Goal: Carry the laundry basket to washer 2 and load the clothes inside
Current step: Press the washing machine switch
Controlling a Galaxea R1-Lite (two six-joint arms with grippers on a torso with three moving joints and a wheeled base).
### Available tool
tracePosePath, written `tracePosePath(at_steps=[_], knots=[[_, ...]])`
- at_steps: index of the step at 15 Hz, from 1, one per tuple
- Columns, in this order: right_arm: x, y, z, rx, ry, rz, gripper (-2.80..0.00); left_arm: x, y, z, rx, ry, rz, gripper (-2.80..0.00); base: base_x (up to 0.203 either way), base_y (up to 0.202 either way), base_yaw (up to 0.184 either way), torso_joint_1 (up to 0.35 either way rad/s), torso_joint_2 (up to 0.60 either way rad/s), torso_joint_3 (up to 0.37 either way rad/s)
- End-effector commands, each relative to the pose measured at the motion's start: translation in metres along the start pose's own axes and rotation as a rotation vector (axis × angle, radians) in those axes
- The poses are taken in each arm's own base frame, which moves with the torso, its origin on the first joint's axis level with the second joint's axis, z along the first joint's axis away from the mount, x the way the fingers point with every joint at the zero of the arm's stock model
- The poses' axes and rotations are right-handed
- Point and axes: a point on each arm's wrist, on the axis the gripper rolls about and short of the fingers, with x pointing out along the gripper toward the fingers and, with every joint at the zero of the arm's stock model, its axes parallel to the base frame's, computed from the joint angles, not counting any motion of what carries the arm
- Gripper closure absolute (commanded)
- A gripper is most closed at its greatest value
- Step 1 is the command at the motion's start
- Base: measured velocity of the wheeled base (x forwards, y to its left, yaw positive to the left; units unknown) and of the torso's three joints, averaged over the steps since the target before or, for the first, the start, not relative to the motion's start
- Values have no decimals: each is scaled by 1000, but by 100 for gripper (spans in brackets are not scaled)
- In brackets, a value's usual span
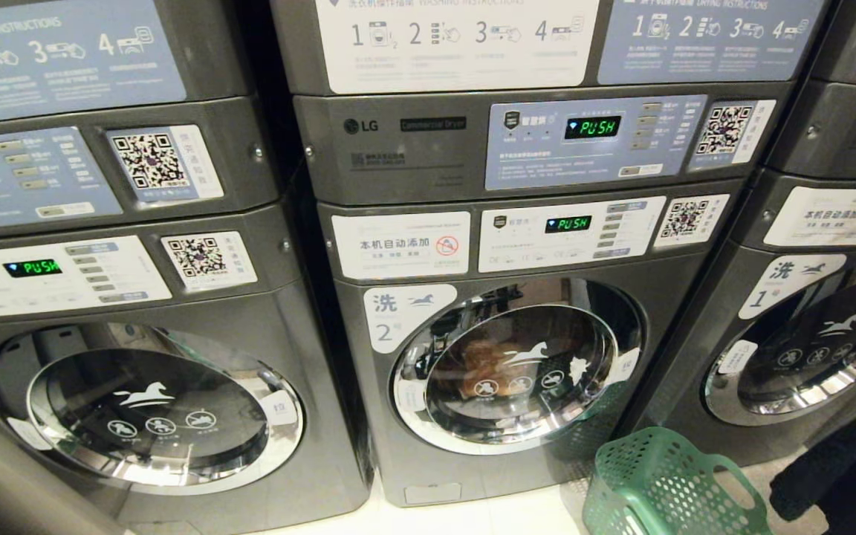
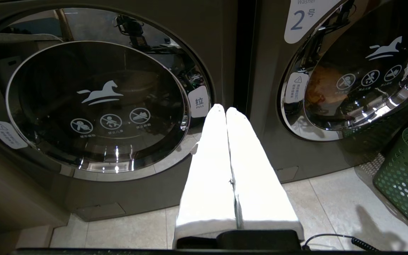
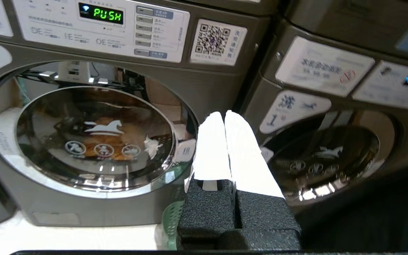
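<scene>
While washer 2 (image 1: 502, 349) stands with its round door shut, orange-brown cloth shows dimly behind the glass. The green laundry basket (image 1: 666, 483) sits on the tiled floor (image 2: 331, 198) just beside the washer's lower right corner, near the machine marked 1 (image 1: 807, 349). The left tool (image 2: 225, 110) is fully closed and holds nothing, pointing at the gap between washer 2 and the unnumbered machine (image 2: 94, 106) beside it. The right tool (image 3: 224, 114) is likewise pressed closed and empty, in front of washer 2's right edge, above the basket.
</scene>
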Motion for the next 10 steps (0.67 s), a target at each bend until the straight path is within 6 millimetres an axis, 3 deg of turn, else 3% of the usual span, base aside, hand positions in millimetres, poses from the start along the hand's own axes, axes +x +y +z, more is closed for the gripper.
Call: tracePosePath(at_steps=[1,6,10], knots=[[51,5,-12,-13,110,31,0,0,0,0,0,0,0,0,0,0,0,0,0,0],[105,12,-29,-6,151,52,0,0,0,0,-13,1,16,0,0,0,0,0,0,0],[141,36,-38,10,100,122,0,0,0,0,-14,2,18,0,0,0,0,0,0,0]])
